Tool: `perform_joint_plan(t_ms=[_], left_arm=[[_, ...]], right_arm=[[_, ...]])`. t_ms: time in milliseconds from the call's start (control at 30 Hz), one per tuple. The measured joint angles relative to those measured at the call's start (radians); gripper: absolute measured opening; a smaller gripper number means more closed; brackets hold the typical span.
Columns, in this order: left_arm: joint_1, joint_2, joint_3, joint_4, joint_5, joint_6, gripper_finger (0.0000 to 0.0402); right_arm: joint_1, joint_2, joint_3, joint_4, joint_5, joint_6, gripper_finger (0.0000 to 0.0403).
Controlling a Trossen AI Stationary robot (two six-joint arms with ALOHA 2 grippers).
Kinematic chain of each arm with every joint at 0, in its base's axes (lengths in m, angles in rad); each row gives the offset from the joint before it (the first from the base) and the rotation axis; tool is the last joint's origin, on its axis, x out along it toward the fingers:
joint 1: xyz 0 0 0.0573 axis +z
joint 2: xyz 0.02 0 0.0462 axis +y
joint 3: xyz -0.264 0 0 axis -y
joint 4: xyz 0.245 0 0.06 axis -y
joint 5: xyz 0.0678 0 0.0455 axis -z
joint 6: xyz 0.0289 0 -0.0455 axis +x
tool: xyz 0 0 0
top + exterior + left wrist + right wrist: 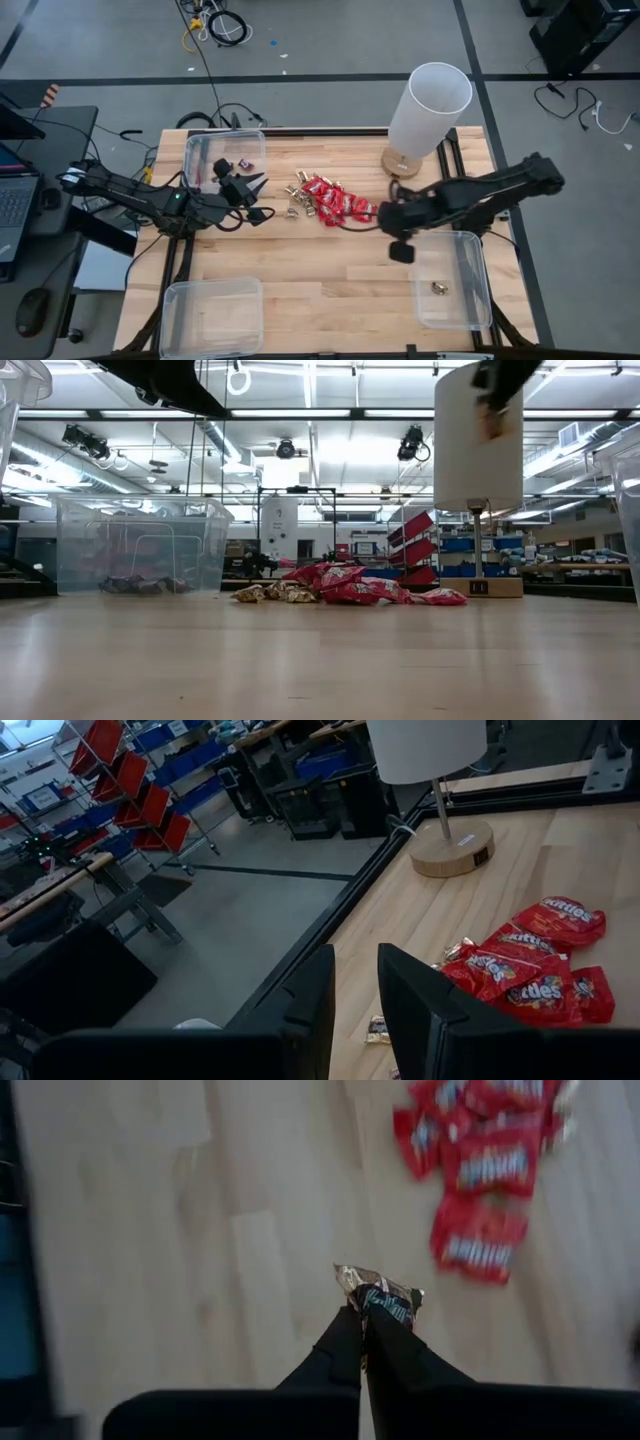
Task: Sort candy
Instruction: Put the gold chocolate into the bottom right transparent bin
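Foil-wrapped candy is light, crinkly, slippery; the right tool pinches it closed by a wrapper edge, the best hold. Left tool stands part-open, empty.

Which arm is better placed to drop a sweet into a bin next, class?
The right. Its gripper is shut on a gold-foil piece lifted off the table, close to the bin on its side. The left gripper hovers beside the far-left bin with its fingers apart and nothing between them.

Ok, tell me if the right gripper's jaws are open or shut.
Shut: the right gripper pinches a gold-foil candy between its closed fingertips, above the table.
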Motion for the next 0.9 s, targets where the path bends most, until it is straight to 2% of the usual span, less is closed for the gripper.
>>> perform_joint_plan(t_ms=[233,467,567,900], left_arm=[[0.0,0.0,0.0,0.0,0.0,0.0,0.0082],[0.0,0.0,0.0,0.0,0.0,-0.001,0.0082],[0.0,0.0,0.0,0.0,0.0,-0.001,0.0082],[0.0,0.0,0.0,0.0,0.0,-0.001,0.0082]], right_arm=[[0.101,-0.117,0.0,-0.132,-0.013,0.299,0.0],[0.201,-0.14,0.0,-0.28,-0.19,0.623,0.0],[0.254,-0.139,0.0,-0.318,-0.243,0.68,0.0],[0.36,-0.14,-0.11,-0.306,-0.265,0.797,0.0]])
